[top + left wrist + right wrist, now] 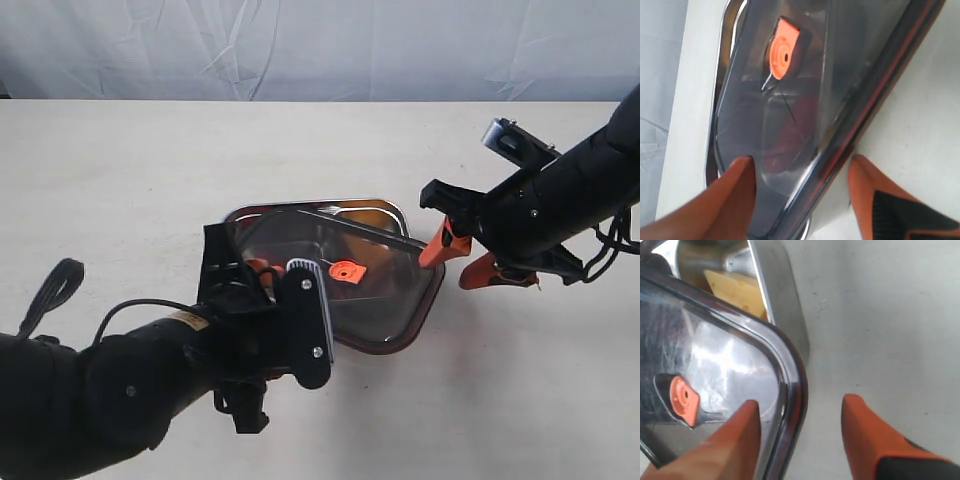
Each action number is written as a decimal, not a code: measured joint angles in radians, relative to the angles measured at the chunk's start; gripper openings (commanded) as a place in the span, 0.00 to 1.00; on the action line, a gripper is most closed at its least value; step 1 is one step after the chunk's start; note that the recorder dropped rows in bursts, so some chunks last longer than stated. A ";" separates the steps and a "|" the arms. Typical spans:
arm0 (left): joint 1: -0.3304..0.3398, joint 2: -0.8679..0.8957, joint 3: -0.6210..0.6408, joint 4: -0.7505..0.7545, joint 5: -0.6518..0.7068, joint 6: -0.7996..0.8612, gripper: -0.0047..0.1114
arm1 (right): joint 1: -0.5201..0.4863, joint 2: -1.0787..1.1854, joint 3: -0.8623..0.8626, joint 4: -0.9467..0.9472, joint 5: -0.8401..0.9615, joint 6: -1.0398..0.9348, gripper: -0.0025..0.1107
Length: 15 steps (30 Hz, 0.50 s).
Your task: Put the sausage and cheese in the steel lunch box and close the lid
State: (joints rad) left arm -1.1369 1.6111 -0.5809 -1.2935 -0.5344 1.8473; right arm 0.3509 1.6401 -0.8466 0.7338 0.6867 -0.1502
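The steel lunch box (372, 206) stands mid-table with the dark translucent lid (385, 290) lying askew on top, its orange valve tab (347, 271) facing up. One corner of the box stays uncovered, and there the cheese (735, 290) lies inside. The sausage (786, 142) shows only as a dim red shape under the lid. My left gripper (801, 162) is open and straddles the lid's rim (860, 120), one finger above the lid and one over the table. At the lid's other end my right gripper (447, 272) (801, 402) is open, straddling a lid corner (795, 385).
The pale tabletop (130, 180) spreads all round the box. A wrinkled white backdrop (320, 45) stands behind the far edge. My left arm's dark wrist (290, 330) covers the box's near-left end, and a black cable loop (55, 285) lies at the left.
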 measured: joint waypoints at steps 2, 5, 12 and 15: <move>0.000 -0.016 0.000 -0.042 0.000 0.031 0.51 | 0.000 0.000 0.020 0.005 -0.009 -0.003 0.29; 0.000 -0.040 0.000 -0.132 -0.002 0.106 0.51 | -0.006 -0.009 0.060 0.025 -0.038 -0.007 0.14; 0.000 -0.117 0.000 -0.244 -0.002 0.191 0.51 | -0.057 -0.091 0.167 0.038 -0.110 -0.040 0.01; 0.000 -0.129 0.000 -0.248 -0.002 0.195 0.51 | -0.064 -0.122 0.179 0.038 -0.117 -0.072 0.01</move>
State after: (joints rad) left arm -1.1369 1.4820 -0.5809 -1.5418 -0.5362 2.0424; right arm 0.2865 1.5183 -0.6679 0.7717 0.5698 -0.2226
